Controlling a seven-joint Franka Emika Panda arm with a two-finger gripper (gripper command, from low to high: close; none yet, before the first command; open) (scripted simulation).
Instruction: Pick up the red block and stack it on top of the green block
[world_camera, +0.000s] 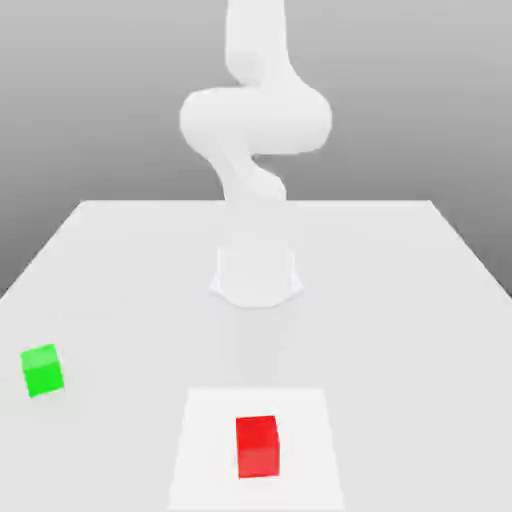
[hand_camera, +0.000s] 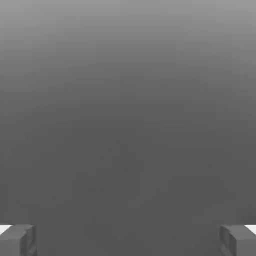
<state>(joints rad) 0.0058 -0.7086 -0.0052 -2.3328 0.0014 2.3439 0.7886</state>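
Smooth white arm (world_camera: 255, 120), grey fingers (hand_camera: 17, 240)

Open table (world_camera: 120, 260) around red block (world_camera: 257, 446)

We are seeing a plain red block (world_camera: 257, 446), its top a shade brighter than its front, and a plain bright green block (world_camera: 42, 370). The table (world_camera: 120, 260) is showing pale grey-white, with a whiter square patch (world_camera: 200, 450) under the red block. The arm (world_camera: 255, 120) is looking uniformly white against a graded grey backdrop. In the hand view the fingertips (hand_camera: 17, 240) are appearing grey, perhaps white-edged.
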